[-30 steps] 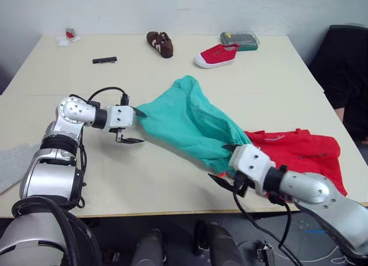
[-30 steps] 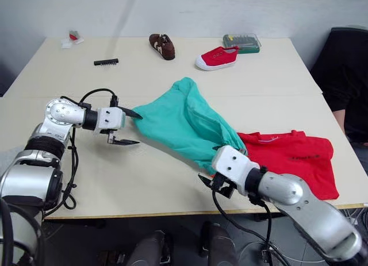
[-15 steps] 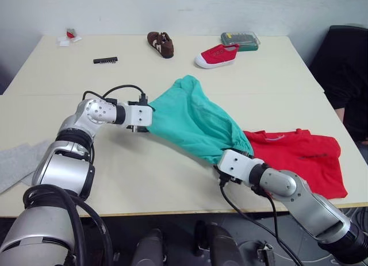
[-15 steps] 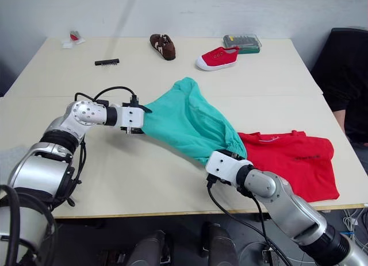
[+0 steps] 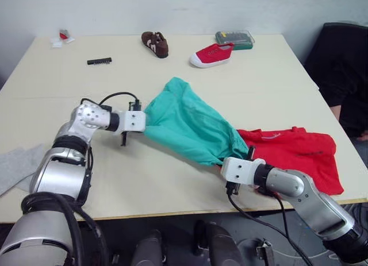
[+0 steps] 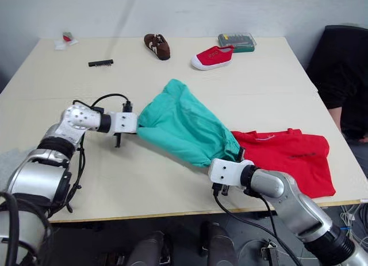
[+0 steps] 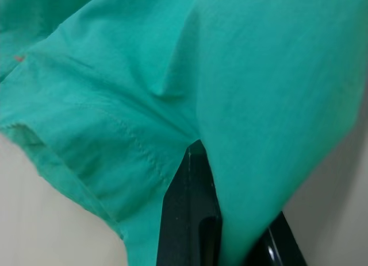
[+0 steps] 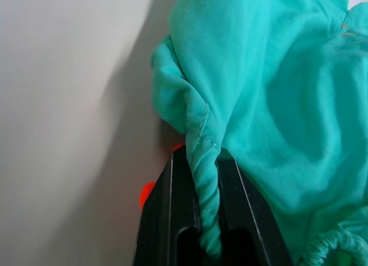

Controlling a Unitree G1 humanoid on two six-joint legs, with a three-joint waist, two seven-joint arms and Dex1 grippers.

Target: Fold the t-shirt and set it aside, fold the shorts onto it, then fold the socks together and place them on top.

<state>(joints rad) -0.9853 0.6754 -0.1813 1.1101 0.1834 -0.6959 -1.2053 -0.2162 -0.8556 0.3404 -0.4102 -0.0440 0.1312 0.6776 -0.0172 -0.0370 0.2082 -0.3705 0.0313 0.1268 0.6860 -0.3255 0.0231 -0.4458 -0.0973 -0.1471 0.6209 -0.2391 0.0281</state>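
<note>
Since a second ago both arms have closed in on the shorts (image 5: 192,128): the left gripper (image 5: 142,121) was gaping beside the cloth and the right gripper (image 5: 233,162) hung off the near edge, and now both are right up against the fabric.

Left gripper is clamped on the shorts' left edge; in the left wrist view a black finger (image 7: 190,220) has a fold of teal cloth wrapped over it. Right gripper is pinched on the gathered hem at the near right end, and the right wrist view has that rolled seam running down between its two black fingers (image 8: 167,220).

The shorts are stretched on a diagonal between the two grippers, across the middle of the table (image 5: 259,76), with their right end overlapping the t-shirt (image 5: 299,154). The t-shirt lies flat near the front right edge.

The socks (image 5: 14,165) are a grey patch at the table's front left edge, well apart from the rest.

At the far side: a brown shoe (image 5: 154,43), a red shoe (image 5: 211,54), a small clear box (image 5: 234,38) and a black comb-like strip (image 5: 99,61).
</note>
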